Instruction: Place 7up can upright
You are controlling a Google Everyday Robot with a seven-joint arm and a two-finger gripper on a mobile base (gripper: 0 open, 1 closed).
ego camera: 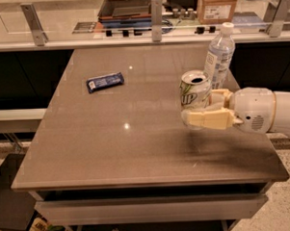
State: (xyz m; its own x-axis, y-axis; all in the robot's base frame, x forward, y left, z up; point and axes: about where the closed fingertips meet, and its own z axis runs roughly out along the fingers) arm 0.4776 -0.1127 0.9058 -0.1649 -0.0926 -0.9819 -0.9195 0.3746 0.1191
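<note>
Cream plastic gripper (197, 109) over the table's right side, jaws pinching the 7up can (194, 88) low on its sides, can upright, tab hole open, smooth brown table (112, 143), clear water bottle (219, 54) just behind, flat blue snack bar (105, 81) well apart.

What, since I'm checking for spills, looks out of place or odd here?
Nothing stands out. The white-silver aluminium 7up can with green lettering sits upright in the gripper at the right of the grey table, no spill visible; the clear plastic water bottle behind it stands upright.

High frontal view over table (127, 152), tool (197, 109) right.
</note>
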